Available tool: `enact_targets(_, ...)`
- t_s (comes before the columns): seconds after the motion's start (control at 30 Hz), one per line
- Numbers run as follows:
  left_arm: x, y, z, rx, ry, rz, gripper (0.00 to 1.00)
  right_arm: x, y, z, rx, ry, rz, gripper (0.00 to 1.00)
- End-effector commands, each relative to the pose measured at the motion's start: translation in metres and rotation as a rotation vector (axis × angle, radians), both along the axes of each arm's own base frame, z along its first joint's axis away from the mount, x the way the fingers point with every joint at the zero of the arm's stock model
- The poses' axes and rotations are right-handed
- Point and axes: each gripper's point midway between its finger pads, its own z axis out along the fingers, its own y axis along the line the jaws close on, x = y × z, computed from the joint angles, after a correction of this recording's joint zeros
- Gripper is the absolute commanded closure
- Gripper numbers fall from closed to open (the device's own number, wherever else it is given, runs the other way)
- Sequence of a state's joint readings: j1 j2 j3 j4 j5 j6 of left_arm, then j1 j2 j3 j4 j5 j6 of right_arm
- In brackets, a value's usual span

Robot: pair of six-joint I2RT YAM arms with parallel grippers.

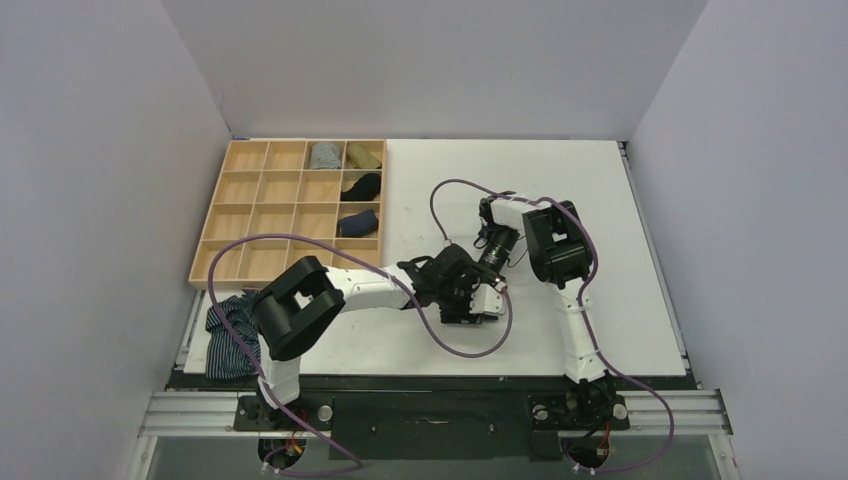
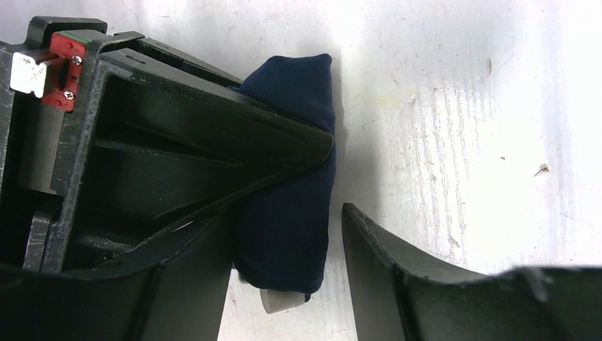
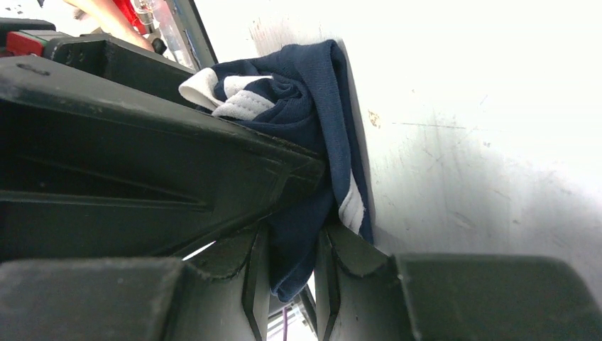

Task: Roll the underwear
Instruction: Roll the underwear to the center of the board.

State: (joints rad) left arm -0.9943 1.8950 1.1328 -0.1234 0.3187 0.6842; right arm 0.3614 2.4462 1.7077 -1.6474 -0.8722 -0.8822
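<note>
One careless pull could unroll the underwear lying on the desk (my guess): right pincer clamped on its loose end, left pincer apart astride the roll.

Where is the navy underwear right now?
The underwear lies rolled on the white table, right of the wooden tray, pinched in the right gripper and between the left gripper's open fingers; from above, the grippers hide it.
</note>
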Motion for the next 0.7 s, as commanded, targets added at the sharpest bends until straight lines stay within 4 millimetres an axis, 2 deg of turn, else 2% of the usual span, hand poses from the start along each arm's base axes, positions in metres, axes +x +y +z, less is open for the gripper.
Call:
enact_targets(0.0,-0.010,-0.006,-0.014,0.027,0.042,-0.033,0.50,0.011,0.011,-0.010,0.068,-0.087,0.002,1.00)
enact_targets(0.17,-0.015,-0.001,-0.021,0.045,0.061,-0.039,0.58,0.012,0.011,-0.010,0.068,-0.091,0.004,1.00)
enact_targets(0.23,-0.018,0.002,-0.025,0.058,0.078,-0.044,0.66,0.013,0.012,-0.009,0.070,-0.095,0.002,1.00)
enact_targets(0.3,-0.022,0.005,-0.032,0.078,0.105,-0.043,0.82,0.014,0.012,-0.008,0.071,-0.100,-0.001,1.00)
enact_targets(0.33,-0.024,0.006,-0.034,0.083,0.116,-0.041,0.95,0.015,0.013,-0.008,0.072,-0.102,-0.002,1.00)
enact_targets(0.4,-0.031,0.008,-0.038,0.087,0.158,-0.037,1.00,0.017,0.013,-0.007,0.072,-0.107,-0.007,0.98)
enact_targets(0.47,-0.037,0.008,-0.039,0.094,0.221,-0.028,1.00,0.020,0.011,-0.005,0.072,-0.117,-0.013,0.92)
enact_targets(0.57,-0.048,0.014,-0.044,0.136,0.356,-0.008,1.00,0.026,0.009,0.002,0.071,-0.144,-0.023,0.74)
enact_targets(0.67,-0.048,0.022,-0.050,0.150,0.433,0.029,1.00,0.037,0.004,0.010,0.075,-0.187,-0.046,0.61)
